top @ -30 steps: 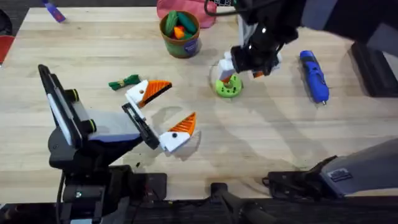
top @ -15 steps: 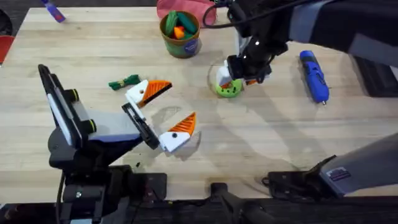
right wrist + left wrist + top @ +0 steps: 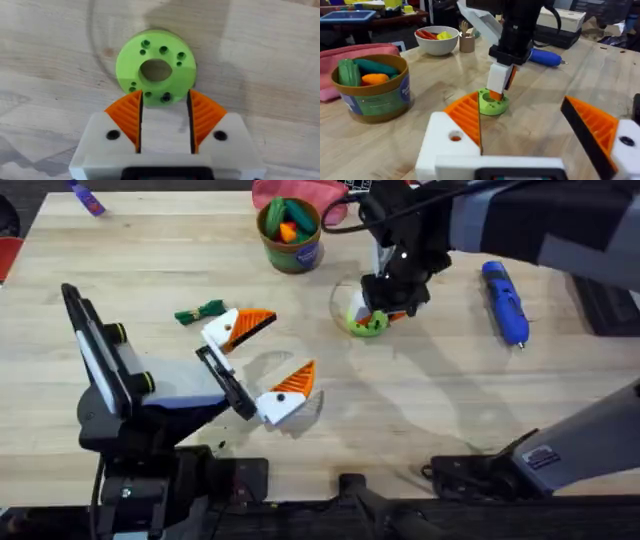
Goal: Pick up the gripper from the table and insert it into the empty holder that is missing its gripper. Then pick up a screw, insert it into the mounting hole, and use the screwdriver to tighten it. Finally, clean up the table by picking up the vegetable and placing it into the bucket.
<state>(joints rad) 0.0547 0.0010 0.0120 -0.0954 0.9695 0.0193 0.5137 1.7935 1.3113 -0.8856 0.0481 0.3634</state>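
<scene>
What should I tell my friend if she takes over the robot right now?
Left gripper: open, low over the table, holding nothing.
Right gripper: open, reached across to the green disc, its fingers either side of the disc's near edge.
Screwdriver: lying on the table on the right side.
Vegetable: on the table beside the left gripper.
Bucket: at the far edge, with other toy vegetables in it.
Done: nothing I can confirm.
Left: the screw, tightening it, then the vegetable into the bucket.
</scene>
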